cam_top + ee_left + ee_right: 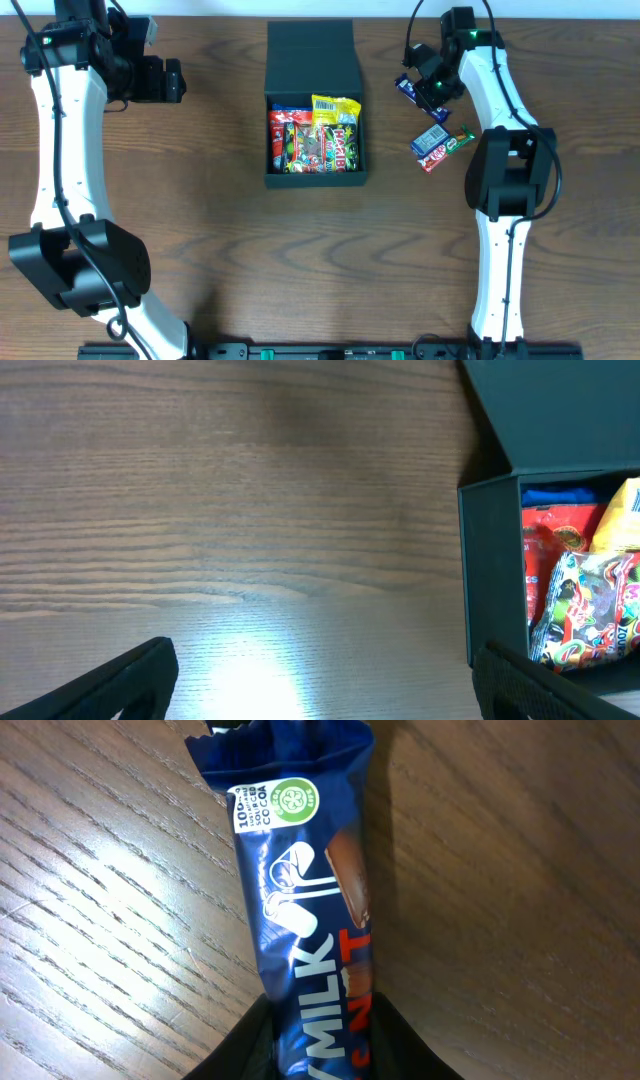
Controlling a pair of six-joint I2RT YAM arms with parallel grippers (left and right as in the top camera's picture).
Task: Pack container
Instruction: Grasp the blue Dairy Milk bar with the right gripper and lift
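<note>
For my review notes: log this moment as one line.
container: open, partly filled | left gripper: open, empty | right gripper: fingers flank blue chocolate bar, grip unclear

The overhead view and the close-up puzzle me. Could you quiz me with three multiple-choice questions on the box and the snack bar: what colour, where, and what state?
1. What colour is the container?
A. White
B. Bright red
C. Dark charcoal-green

2. Where does the blue MILK bar lie?
A. Inside the container
B. On the table, at the right gripper
C. Held high above the table

3. How is the container's flap lid?
A. Open, folded back
B. Shut over the snacks
C. Torn off, lying apart

Answers:
1 C: its walls look nearly black from overhead.
2 B: the right wrist view shows wood grain around the bar, with the fingers flanking it.
3 A: the snacks inside are in plain view.
</note>
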